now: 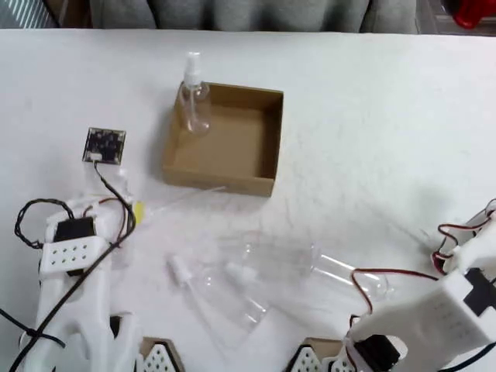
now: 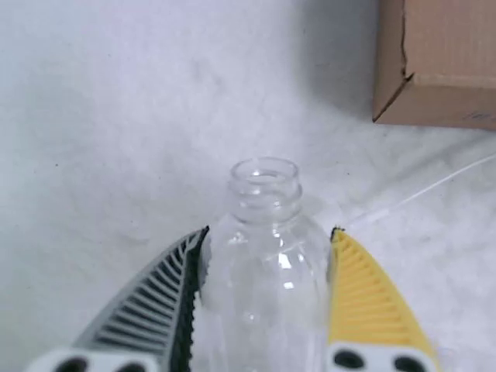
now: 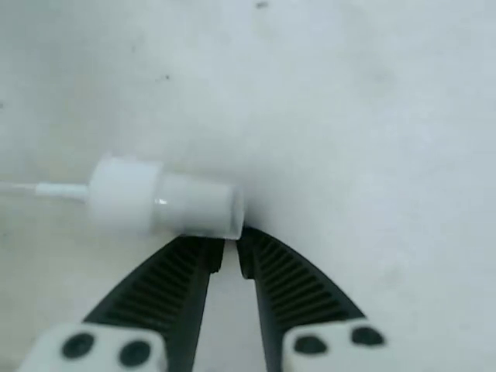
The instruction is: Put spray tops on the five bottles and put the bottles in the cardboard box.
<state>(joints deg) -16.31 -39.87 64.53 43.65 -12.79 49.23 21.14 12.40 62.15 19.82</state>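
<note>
My left gripper [image 2: 267, 231] is shut on a clear bottle [image 2: 267, 256] with an open neck. The grey and yellow fingers press its two sides. In the high view its yellow fingertip [image 1: 138, 211] shows left of the cardboard box [image 1: 221, 174]. My right gripper [image 3: 232, 244] is shut, and its black tips touch the capped end of a white spray top [image 3: 163, 205] lying on the table. A bottle with a spray top [image 1: 194, 101] stands upright at the box's far left corner. Several clear bottles [image 1: 279, 260] lie in front of the box, with a loose spray top [image 1: 180, 269] among them.
A small circuit board [image 1: 105, 145] with a black cable lies left of the box. A thin dip tube [image 1: 186, 198] stretches along the box's near wall. The box corner [image 2: 442, 70] lies ahead of the held bottle. The right arm's body [image 1: 434, 318] covers the near right table.
</note>
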